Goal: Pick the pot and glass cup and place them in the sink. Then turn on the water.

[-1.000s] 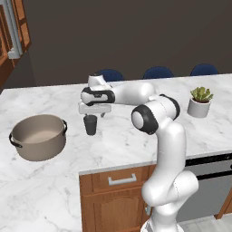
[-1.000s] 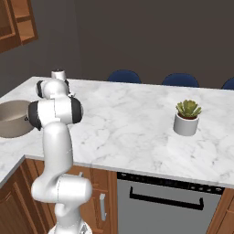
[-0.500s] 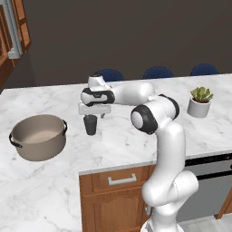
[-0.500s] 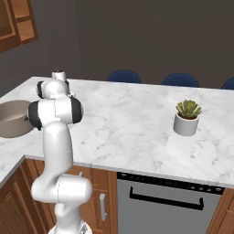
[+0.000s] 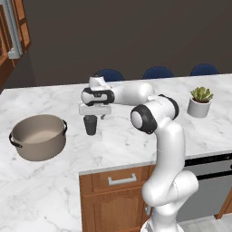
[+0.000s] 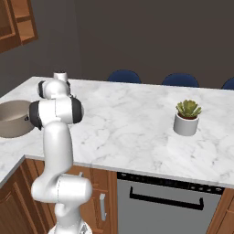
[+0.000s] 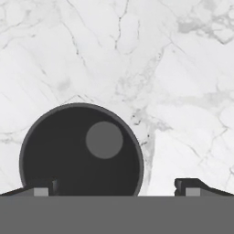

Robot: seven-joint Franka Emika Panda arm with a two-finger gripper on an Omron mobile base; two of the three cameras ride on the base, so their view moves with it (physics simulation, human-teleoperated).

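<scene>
Slight movement is seen since the earlier frame | gripper [image 5: 94, 117] is held just above the glass cup [image 5: 90, 125] at frame centre-left, jaws spread wide, nothing gripped | pot [image 5: 38, 137] is seen at left on the worktop [image 5: 136, 140]

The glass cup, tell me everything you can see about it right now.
The glass cup is a small dark grey tumbler with no handle, slightly tapered, standing upright on the white marble counter. From above, its round mouth is open and it looks empty, with a paler disc at the bottom. It stands apart from the pot. The open tool hovers just above it, not gripping.
</scene>
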